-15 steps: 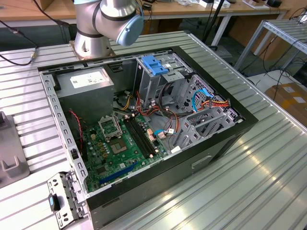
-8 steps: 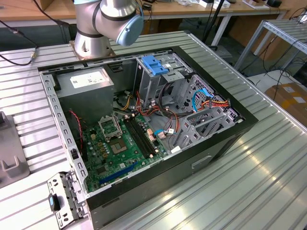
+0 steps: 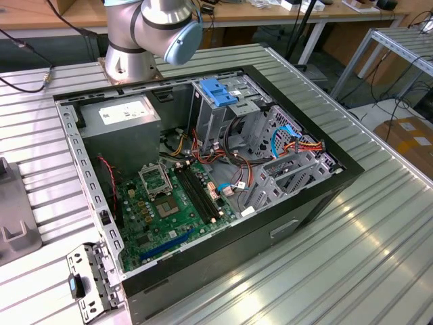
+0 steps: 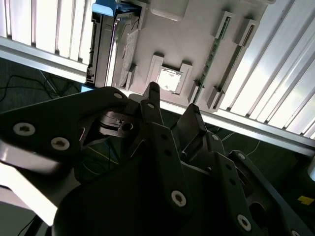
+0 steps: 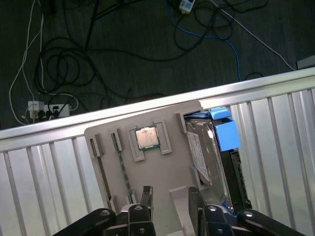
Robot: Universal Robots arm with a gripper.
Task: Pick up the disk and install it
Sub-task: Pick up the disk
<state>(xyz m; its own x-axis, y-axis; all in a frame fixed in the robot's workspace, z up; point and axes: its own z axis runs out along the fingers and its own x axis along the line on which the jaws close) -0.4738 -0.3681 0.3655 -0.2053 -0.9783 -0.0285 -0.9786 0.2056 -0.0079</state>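
Fingers [image 5: 146, 194] sit closest to the lens in the first wrist view, spread apart with nothing held, hovering over a grey tray [image 5: 162, 169] near the bench [image 5: 280, 162] edge. Disk [image 5: 209, 157] sits in the tray's end slot, apparently propped on edge, untouched. It's just beside one finger, with its blue carrier tab toward the bench edge. Its long axis runs from the fingers out toward that edge, so the fingers are off its near end and a bit to the side. CPU [image 5: 146, 137] pocket is on the fingers' other side. Ribbed metal bench, cable-strewn floor [image 5: 123, 54] beyond. Exterior view: arm [image 3: 149, 30] base behind an open computer case [image 3: 223, 247], drive cage [image 3: 223, 115] inside.
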